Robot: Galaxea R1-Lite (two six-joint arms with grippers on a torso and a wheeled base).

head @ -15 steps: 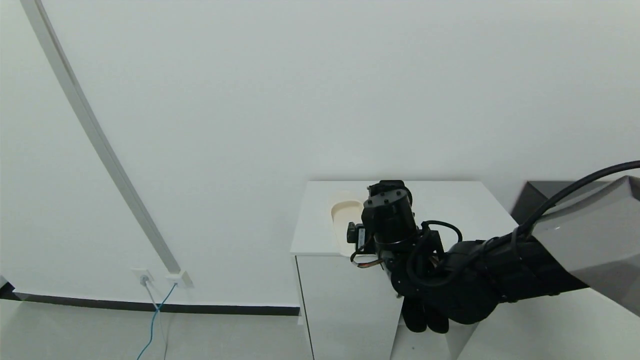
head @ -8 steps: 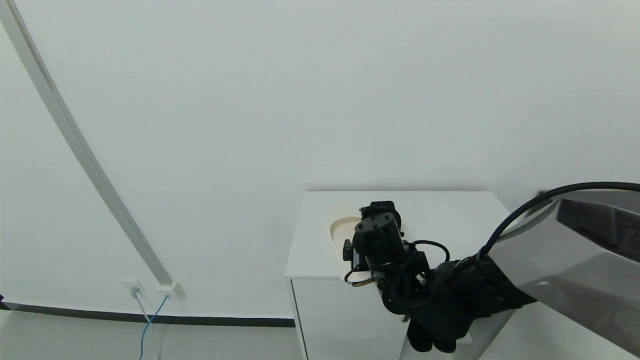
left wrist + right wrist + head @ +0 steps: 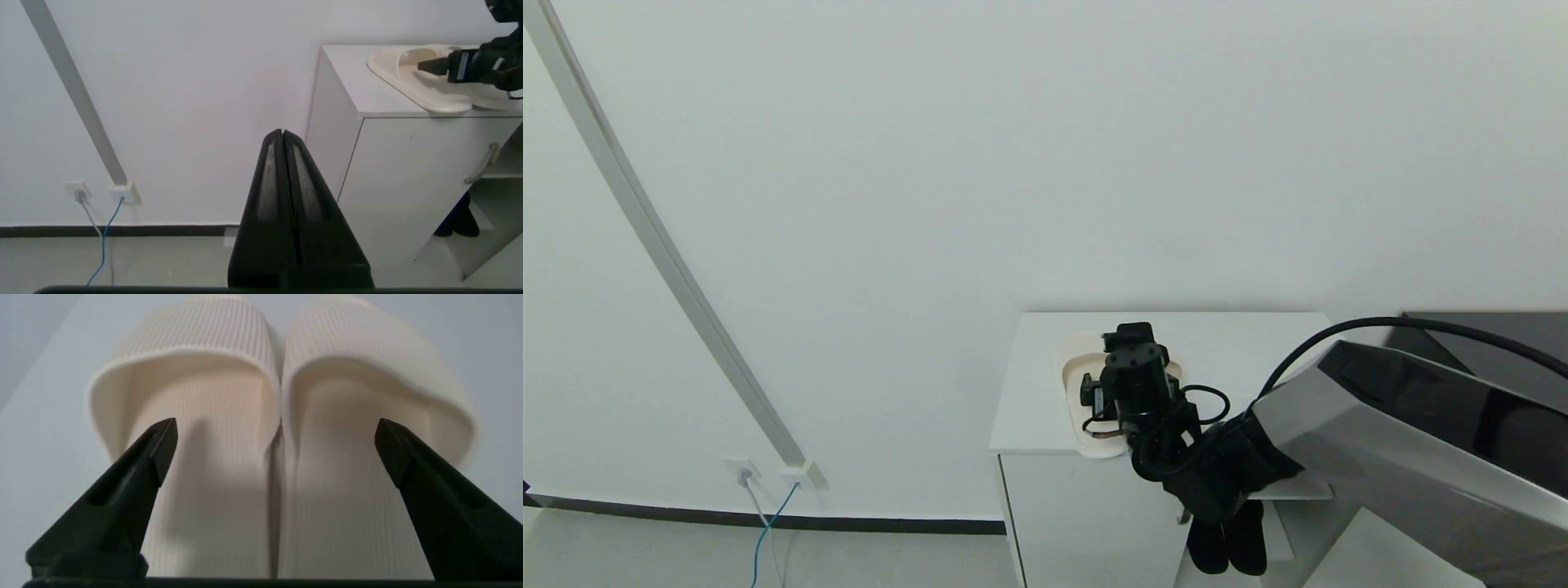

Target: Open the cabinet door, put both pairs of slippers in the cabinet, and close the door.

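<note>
Right end effector (image 3: pixel 274 447) astride cream slippers (image 3: pixel 214 392)

2 cream slippers (image 3: pixel 245 457) lie side by side atop the white cabinet (image 3: pixel 1045 392).

Right arm (image 3: pixel 1380 425): silver-grey shell, black wrist, arching black cable (image 3: pixel 1339 326), round cap (image 3: pixel 1135 357), perhaps four screws. Right hand (image 3: pixel 275 437) black, tapered.

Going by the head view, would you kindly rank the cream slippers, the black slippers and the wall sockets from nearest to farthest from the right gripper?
1. Cream slippers, on top of the cabinet, between the fingers of the right gripper.
2. Black slippers, lower, inside the cabinet.
3. Wall sockets, low on the wall, far to the robot's left.
</note>
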